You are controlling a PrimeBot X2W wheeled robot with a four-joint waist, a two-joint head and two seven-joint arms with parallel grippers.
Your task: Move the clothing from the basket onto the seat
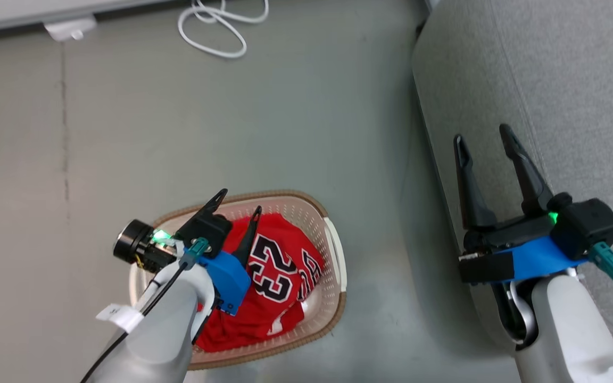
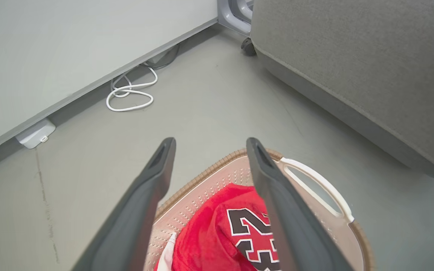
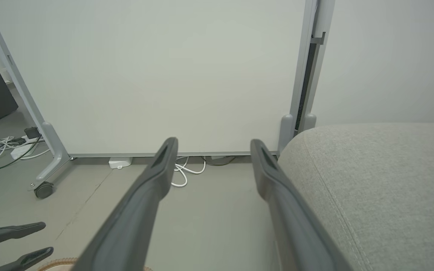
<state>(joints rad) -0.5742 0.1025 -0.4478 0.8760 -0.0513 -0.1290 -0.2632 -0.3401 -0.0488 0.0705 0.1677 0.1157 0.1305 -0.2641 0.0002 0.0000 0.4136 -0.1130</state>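
Red clothing [image 1: 280, 276] fills the basket [image 1: 334, 250], on the floor [image 1: 285, 106] near the seat [image 1: 551, 80]. We hover our left gripper [image 1: 241, 200] above it, fingers spread, empty, likely lining up a grab. Our right gripper [image 1: 481, 134] hangs wide open, empty, over the seat's edge.

Grey floor [image 1: 285, 133] bears basket [image 1: 306, 211], white cable [image 1: 221, 53], seat [image 1: 551, 80].

Red jersey [image 1: 280, 266], cream basket [image 1: 333, 250], grey seat [image 1: 551, 80].
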